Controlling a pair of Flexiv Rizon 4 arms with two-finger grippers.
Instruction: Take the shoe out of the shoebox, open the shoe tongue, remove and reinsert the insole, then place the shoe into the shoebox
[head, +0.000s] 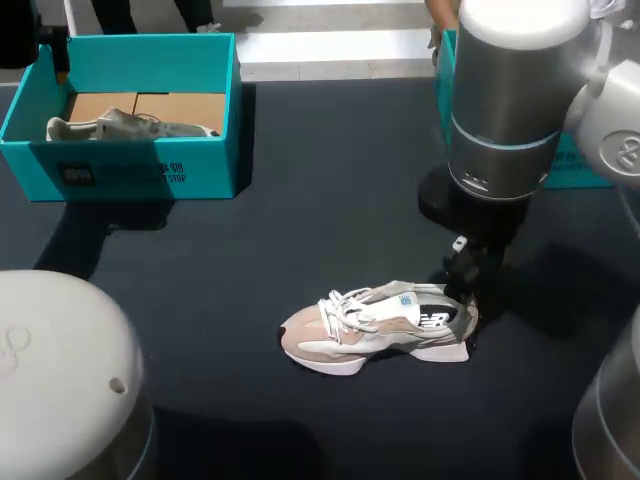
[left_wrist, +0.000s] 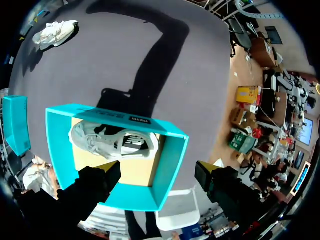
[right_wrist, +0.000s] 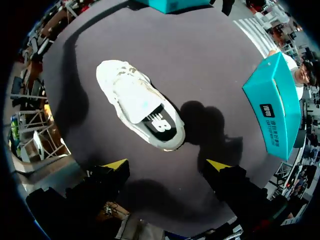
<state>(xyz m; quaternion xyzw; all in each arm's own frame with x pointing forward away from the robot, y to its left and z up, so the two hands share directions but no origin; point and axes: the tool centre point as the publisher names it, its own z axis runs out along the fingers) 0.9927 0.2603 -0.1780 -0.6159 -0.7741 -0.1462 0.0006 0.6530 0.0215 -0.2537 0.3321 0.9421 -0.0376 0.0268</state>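
Dark table (head: 300, 200) is filling the scene. Your shoe (head: 385, 325) is sitting on its sole near the middle, toe pointing to your left. Your right gripper (right_wrist: 167, 165) is hanging over its heel, fingers spread wide, holding nothing. Your left gripper (left_wrist: 157, 169) is hovering above the open teal shoebox (head: 150, 165) at the far left, fingers also wide apart; a second shoe (head: 125, 127) is lying inside. Another teal box (right_wrist: 275, 107) is sitting at the far right, partly hidden behind your right arm (head: 510, 100).

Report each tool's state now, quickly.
Left tool: open, holding nothing, above the shoebox.
Right tool: open, holding nothing, close to the shoe on the table.
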